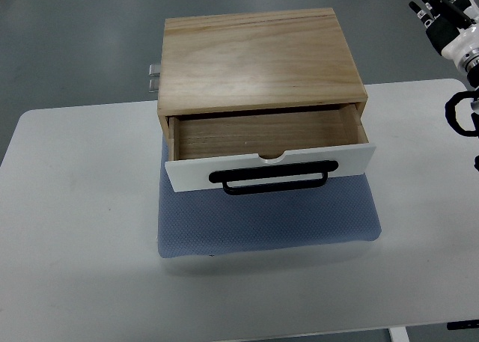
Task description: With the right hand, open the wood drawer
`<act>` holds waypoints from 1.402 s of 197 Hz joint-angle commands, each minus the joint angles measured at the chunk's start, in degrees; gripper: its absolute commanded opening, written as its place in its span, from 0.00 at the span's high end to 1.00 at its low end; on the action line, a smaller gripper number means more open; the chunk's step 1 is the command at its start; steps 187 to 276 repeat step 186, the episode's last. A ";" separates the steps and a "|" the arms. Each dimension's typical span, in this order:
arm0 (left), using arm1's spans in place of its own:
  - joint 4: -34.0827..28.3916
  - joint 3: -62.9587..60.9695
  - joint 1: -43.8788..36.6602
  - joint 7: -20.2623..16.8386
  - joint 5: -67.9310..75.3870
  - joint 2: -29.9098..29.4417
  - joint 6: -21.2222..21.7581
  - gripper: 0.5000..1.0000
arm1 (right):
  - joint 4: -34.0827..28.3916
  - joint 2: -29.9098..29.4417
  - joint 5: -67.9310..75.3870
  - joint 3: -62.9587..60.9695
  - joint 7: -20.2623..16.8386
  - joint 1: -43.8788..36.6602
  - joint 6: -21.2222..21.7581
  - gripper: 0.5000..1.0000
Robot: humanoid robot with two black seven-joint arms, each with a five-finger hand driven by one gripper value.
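A light wood box [258, 57] stands on a blue mat [266, 222] on the white table. Its drawer [266, 136] is pulled out toward me, showing an empty wooden inside. The drawer's white front [187, 173] carries a black bar handle [269, 179]. My right hand [441, 9] is at the top right corner, far from the drawer and above the table's far edge, with its dark fingers stretched out and nothing in them. The left arm does not show.
The white table [82, 230] spreads around the mat on all sides. A small metal clamp piece [153, 76] sticks out at the box's back left. Black cable loops [460, 114] of the right arm hang over the table's right edge.
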State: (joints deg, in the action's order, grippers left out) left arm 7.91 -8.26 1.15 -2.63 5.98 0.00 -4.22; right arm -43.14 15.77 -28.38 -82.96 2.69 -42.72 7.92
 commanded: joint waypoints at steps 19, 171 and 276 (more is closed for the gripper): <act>0.00 0.00 -0.01 -0.01 0.00 0.00 0.00 0.00 | 0.07 -0.12 3.33 0.52 0.91 3.61 0.60 0.09; 0.00 0.00 -0.01 -0.01 0.00 0.00 0.00 0.00 | 0.16 2.78 3.33 12.56 1.70 8.53 3.33 0.10; 0.00 0.00 -0.01 -0.01 0.00 0.00 0.00 0.00 | 0.16 2.87 3.33 13.44 1.79 8.44 3.24 0.10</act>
